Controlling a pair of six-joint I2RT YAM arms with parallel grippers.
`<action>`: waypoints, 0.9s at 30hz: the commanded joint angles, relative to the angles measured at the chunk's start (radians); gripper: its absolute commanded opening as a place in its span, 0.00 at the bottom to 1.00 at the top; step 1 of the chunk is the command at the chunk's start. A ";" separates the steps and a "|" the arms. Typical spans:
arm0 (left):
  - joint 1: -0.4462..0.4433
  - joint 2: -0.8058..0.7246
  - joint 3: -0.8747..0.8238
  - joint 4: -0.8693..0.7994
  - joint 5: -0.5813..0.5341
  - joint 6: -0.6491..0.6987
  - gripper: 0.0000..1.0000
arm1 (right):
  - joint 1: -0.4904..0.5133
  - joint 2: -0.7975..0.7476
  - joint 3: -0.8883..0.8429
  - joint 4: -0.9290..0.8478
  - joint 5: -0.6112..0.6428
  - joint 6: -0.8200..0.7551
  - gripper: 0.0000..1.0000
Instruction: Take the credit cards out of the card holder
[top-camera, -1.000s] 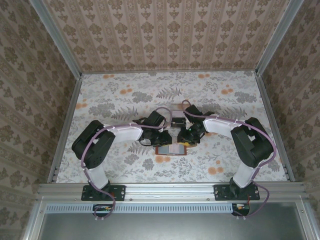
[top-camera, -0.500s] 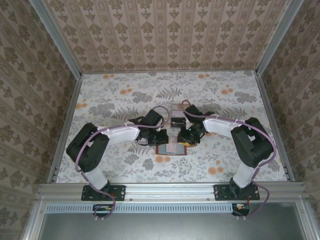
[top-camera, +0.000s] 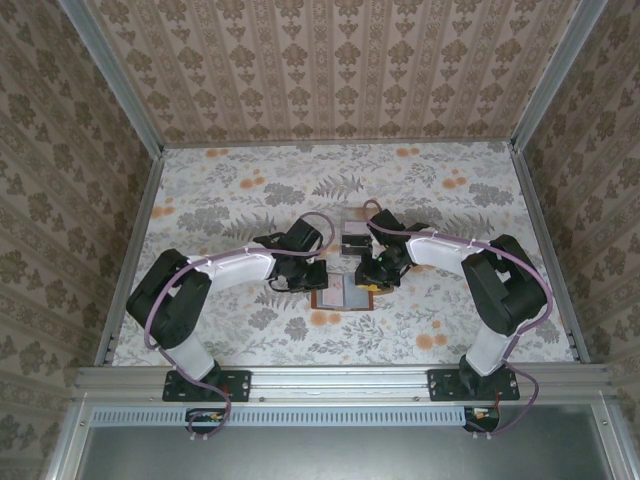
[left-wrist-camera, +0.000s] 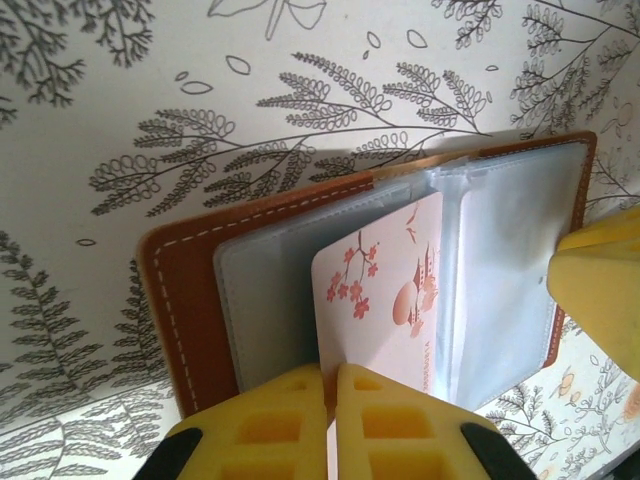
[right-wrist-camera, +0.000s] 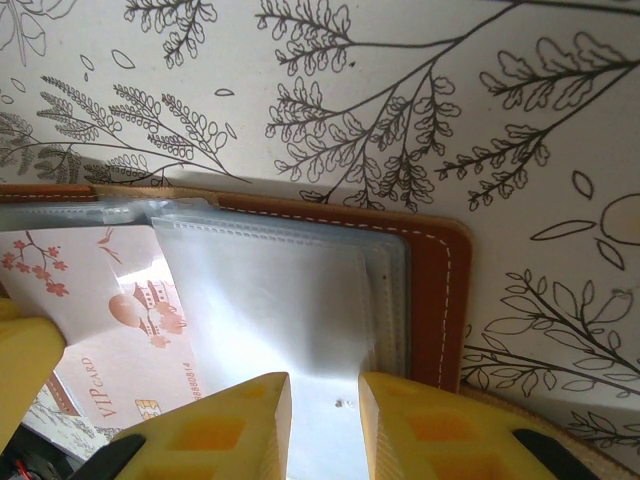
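Note:
The card holder (left-wrist-camera: 185, 300) lies open on the floral table: brown leather with white stitching and clear sleeves inside. A pale pink credit card (left-wrist-camera: 385, 290) printed with blossoms sticks partway out of a sleeve. My left gripper (left-wrist-camera: 335, 372) is shut on that card's near edge. In the right wrist view the same card (right-wrist-camera: 110, 320) shows at the left of the holder (right-wrist-camera: 435, 290). My right gripper (right-wrist-camera: 322, 400) stands slightly open, its tips resting on a clear sleeve. From above, the left gripper (top-camera: 318, 272) and the right gripper (top-camera: 370, 277) meet over the holder (top-camera: 345, 297).
A small tray (top-camera: 352, 238) with something dark in it sits just behind the holder. One yellow right finger (left-wrist-camera: 600, 290) crowds the holder's right edge. Patterned walls and metal rails (top-camera: 130, 250) fence the table on three sides.
The left gripper's jaws have closed on the pink card. The left arm's elbow has swung out to the left. The right arm has not moved.

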 joint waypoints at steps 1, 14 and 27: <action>-0.010 -0.009 0.028 -0.062 -0.043 0.026 0.09 | 0.002 0.003 0.014 -0.049 0.049 -0.014 0.27; -0.043 -0.001 0.069 -0.039 -0.003 0.005 0.17 | 0.002 0.004 0.013 -0.048 0.047 -0.017 0.27; -0.070 0.007 0.098 -0.039 0.008 -0.005 0.12 | 0.002 0.007 0.001 -0.046 0.043 -0.019 0.26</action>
